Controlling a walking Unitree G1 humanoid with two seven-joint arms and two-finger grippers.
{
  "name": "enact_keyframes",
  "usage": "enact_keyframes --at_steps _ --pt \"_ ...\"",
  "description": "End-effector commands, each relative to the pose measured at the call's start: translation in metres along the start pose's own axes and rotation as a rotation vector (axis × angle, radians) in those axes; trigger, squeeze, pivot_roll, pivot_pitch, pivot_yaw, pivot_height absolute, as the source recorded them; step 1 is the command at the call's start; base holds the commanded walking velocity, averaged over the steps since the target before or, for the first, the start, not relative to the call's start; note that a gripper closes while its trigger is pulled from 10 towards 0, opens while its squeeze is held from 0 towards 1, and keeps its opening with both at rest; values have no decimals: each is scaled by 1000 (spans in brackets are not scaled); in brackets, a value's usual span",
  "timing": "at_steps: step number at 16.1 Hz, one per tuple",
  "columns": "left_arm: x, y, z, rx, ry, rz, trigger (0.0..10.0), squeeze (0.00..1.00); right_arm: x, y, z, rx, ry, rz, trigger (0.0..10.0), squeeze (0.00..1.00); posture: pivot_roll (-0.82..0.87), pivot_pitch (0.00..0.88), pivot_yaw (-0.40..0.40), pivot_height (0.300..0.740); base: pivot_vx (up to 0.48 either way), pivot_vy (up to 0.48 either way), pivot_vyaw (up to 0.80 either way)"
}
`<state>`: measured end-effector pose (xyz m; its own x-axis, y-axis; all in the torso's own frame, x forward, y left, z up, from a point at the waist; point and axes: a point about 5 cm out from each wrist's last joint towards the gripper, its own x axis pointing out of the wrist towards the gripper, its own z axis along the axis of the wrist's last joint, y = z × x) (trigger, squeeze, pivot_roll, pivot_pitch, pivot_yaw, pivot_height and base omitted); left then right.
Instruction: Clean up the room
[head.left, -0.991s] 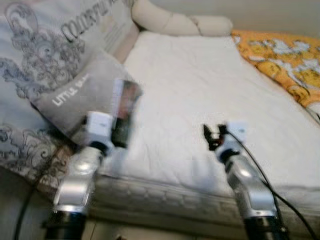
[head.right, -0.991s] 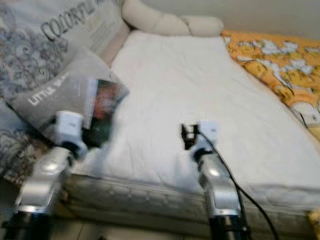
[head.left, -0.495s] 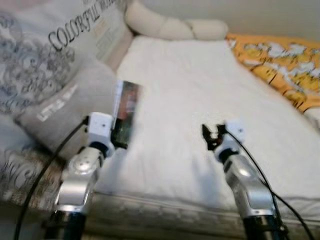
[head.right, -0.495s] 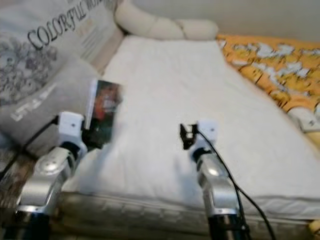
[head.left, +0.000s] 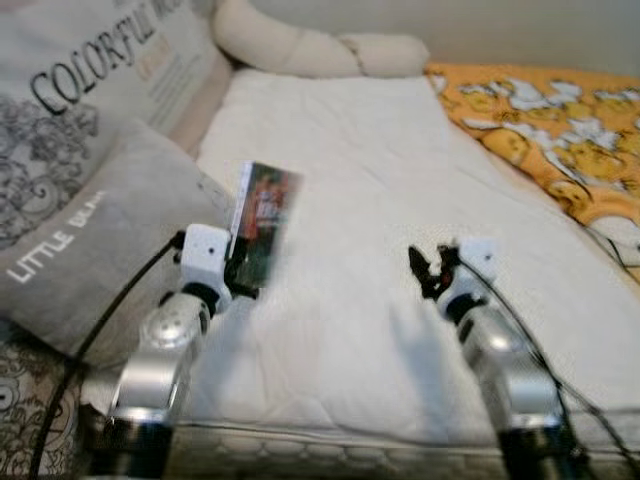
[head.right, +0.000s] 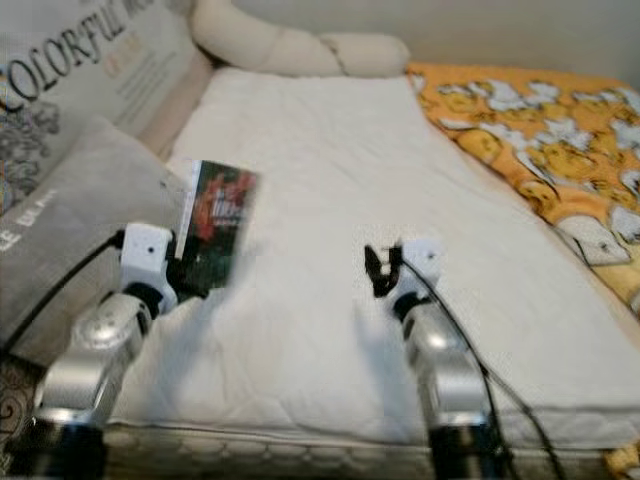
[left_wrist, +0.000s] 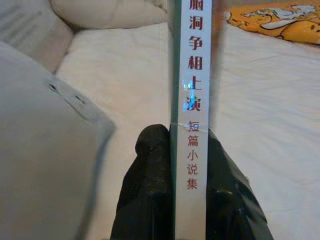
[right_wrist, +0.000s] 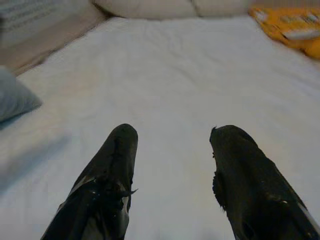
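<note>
My left gripper (head.left: 243, 272) is shut on a thin book (head.left: 262, 220) with a dark green and red cover, held upright over the left part of the white mattress (head.left: 350, 180). In the left wrist view the book's white spine (left_wrist: 195, 100) with red Chinese characters stands clamped between the two black fingers (left_wrist: 147, 190). My right gripper (head.left: 425, 272) hovers open over the middle of the mattress, its fingers (right_wrist: 107, 175) spread with nothing between them.
A grey cushion (head.left: 90, 250) lettered "LITTLE" leans at the left beside a large printed pillow (head.left: 90, 80). A cream bolster (head.left: 310, 45) lies at the head of the bed. An orange patterned blanket (head.left: 540, 110) covers the right side.
The camera has moved closer to the bed and shifted, so the scene sits lower and more to the left. The left gripper still holds the book upright; the right gripper stays open.
</note>
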<state>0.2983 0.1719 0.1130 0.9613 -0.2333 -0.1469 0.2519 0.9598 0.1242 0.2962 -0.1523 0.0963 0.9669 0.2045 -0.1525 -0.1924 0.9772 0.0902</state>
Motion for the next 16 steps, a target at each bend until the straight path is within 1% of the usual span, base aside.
enact_keyframes --at_steps 1,2,3,4,5,6,7,8,9,10,11,12,13,14,15,16 --pt "1 11 6 26 -19 14 10000 0 1 7 4 -7 -13 61 10000 0 -56 0 -25 740 0 0 0" --pt "8 12 8 14 -11 -33 10000 0 0 2 9 -33 -15 117 10000 0 -61 0 -22 740 0 0 0" --pt "15 12 9 1 5 -75 10000 0 -2 -3 12 -57 -13 146 10000 0 -66 0 -18 740 0 0 0" --pt "22 12 11 -7 16 -109 10000 0 -3 -7 16 -61 -13 174 10000 0 -74 0 -13 740 0 0 0" --pt "33 11 17 -40 19 -154 10000 0 -6 -12 20 -79 -7 224 10000 0 -88 0 -3 740 0 0 0" --pt "43 9 24 -86 22 -202 10000 0 -10 -13 23 -105 2 296 10000 0 -104 0 10 740 0 0 0" --pt "56 5 32 -207 35 -284 10000 0 -18 -12 28 -133 16 401 10000 0 -115 0 19 740 0 0 0" --pt "58 4 33 -234 39 -298 10000 0 -19 -12 29 -138 19 423 10000 0 -123 0 24 740 0 0 0" --pt "63 -1 32 -308 69 -363 10000 0 -24 -12 31 -146 32 479 10000 0 -132 0 29 740 0 0 0" --pt "65 -6 30 -358 108 -431 10000 0 -28 -12 33 -152 45 522 10000 0 -141 0 34 740 0 0 0" --pt "66 -10 25 -376 149 -477 10000 0 -32 -12 34 -156 58 558 10000 0 -153 0 40 740 0 0 0" --pt "66 -15 15 -389 234 -507 10000 0 -39 -10 36 -154 76 612 10000 0 -167 0 44 740 0 0 0" --pt "66 -20 6 -436 313 -538 10000 0 -47 -7 37 -146 99 675 10000 0 -174 0 44 740 0 0 0" --pt "65 -24 -6 -476 369 -533 10000 0 -55 -5 37 -143 140 734 10000 0 -185 10 44 740 0 0 0" --pt "65 -25 -8 -488 381 -532 10000 0 -58 -4 37 -142 154 751 10000 0 -191 19 43 740 0 0 0" --pt "64 -29 -16 -535 398 -511 10000 0 -64 -2 34 -140 204 794 10000 0 -199 32 41 740 0 0 0"
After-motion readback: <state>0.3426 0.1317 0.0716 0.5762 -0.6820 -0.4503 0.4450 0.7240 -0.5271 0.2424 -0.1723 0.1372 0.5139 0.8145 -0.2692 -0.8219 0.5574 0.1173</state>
